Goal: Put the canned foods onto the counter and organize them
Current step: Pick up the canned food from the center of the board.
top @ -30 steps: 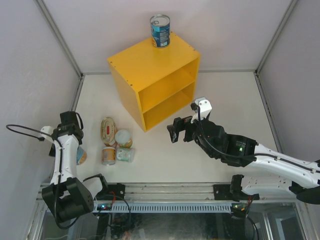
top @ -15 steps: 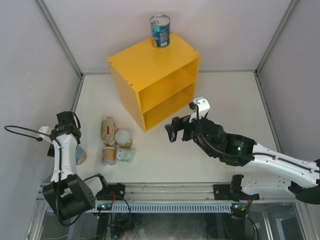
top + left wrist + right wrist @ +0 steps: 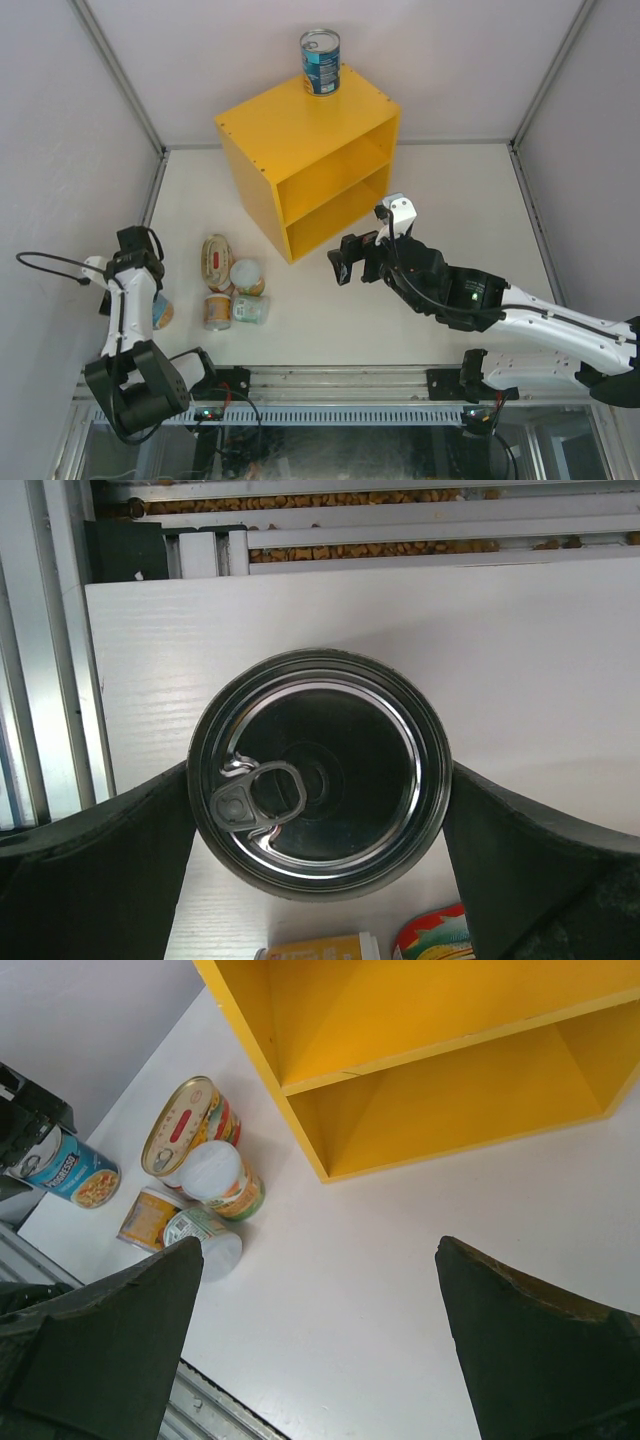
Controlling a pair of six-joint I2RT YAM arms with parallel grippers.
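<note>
Leftward by a small step is all the right gripper point(image 3: 343, 268) has gone over the last second; it hangs above the table point(image 3: 450, 190) in front of the yellow shelf unit point(image 3: 290, 130), fingers spread wide with nothing between them. The left arm's wrist has swayed a little left and part of the way back. The left gripper point(image 3: 318, 780) is open over the blue can point(image 3: 318, 772), a finger to each side, the pull-tab lid facing its camera. That can sits at the table's near left corner. A second blue can point(image 3: 320, 62) stands on the unit's top at the far corner, unmoved. The oval tin point(image 3: 216, 258) and three small cans point(image 3: 247, 275) lie bunched just right of the left arm, as before.
</note>
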